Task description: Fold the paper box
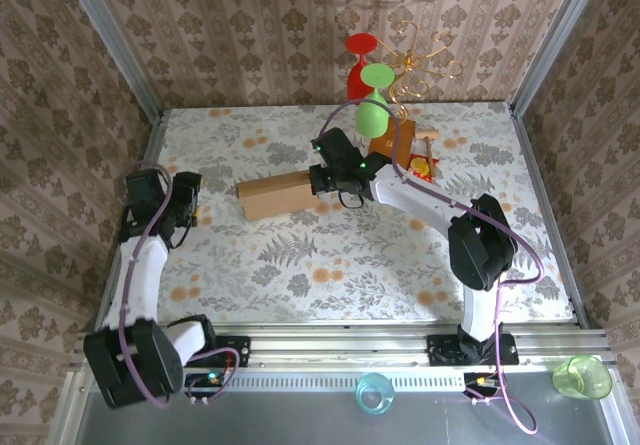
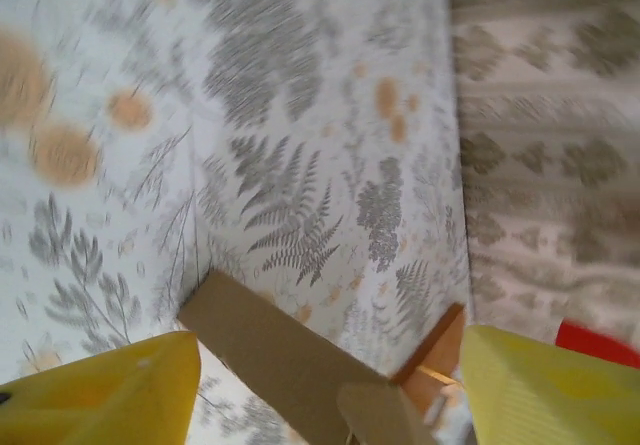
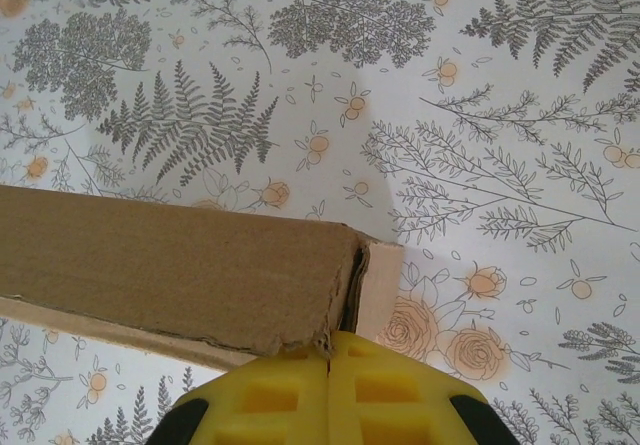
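Note:
The paper box (image 1: 276, 194) is a light-brown cardboard piece, folded long and narrow, at the table's middle. My right gripper (image 1: 326, 178) is at its right end. In the right wrist view the yellow pads (image 3: 290, 395) meet on the torn edge of a cardboard wall (image 3: 170, 265), so the gripper (image 3: 329, 357) is shut on the box. My left gripper (image 1: 188, 208) hangs near the left wall, apart from the box. Its yellow fingers (image 2: 95, 390) stand wide apart with nothing between them, and the box (image 2: 285, 355) lies farther off, beyond the open gripper (image 2: 328, 365).
A smaller orange-brown box (image 1: 397, 141) stands just behind my right arm, also seen past the paper box (image 2: 438, 357). Red (image 1: 361, 51) and green (image 1: 374, 108) goblets hang on a gold stand at the back. A blue cup (image 1: 373, 393) and a green cup (image 1: 582, 377) sit by the near rail.

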